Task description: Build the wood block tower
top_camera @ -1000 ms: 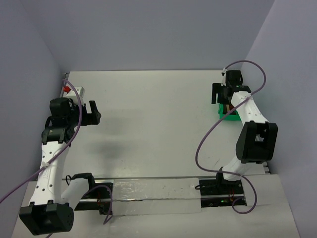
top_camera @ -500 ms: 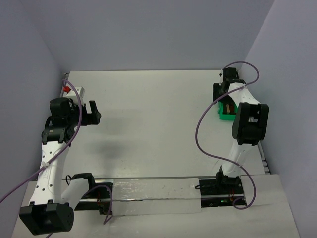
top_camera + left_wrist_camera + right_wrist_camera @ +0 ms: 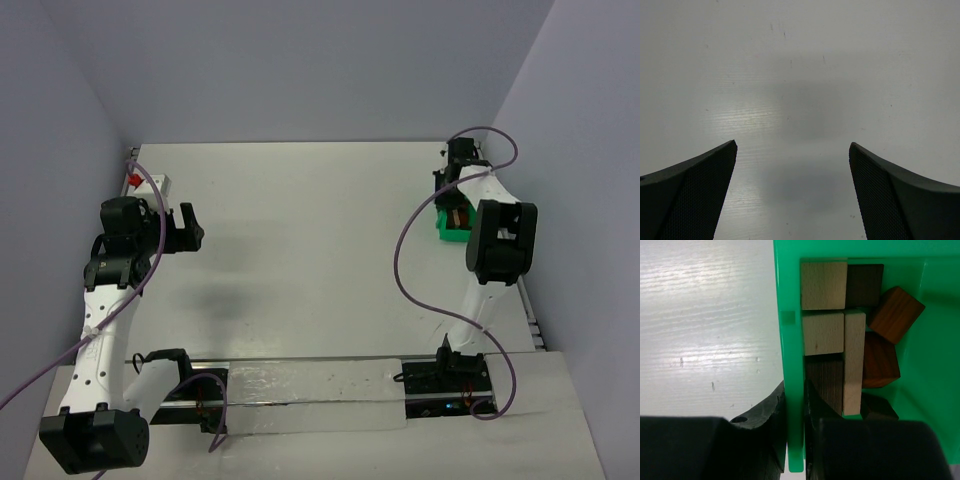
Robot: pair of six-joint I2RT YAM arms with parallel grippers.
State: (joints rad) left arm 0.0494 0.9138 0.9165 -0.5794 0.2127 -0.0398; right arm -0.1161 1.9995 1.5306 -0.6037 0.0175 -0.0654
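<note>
Several wood blocks (image 3: 846,335), light tan, reddish-brown and dark brown, lie packed inside a green bin (image 3: 790,330). No tower shows in any view. My right gripper (image 3: 795,405) is shut on the bin's left wall, one finger outside and one inside against the blocks. From the top view the bin (image 3: 450,229) sits at the far right with the right gripper (image 3: 455,195) over it. My left gripper (image 3: 188,228) hangs open and empty over bare table at the left; its fingers (image 3: 700,195) stand wide apart.
A small white box with a red part (image 3: 145,182) sits at the far left corner. Grey walls close the table on three sides. A purple cable (image 3: 410,262) loops beside the right arm.
</note>
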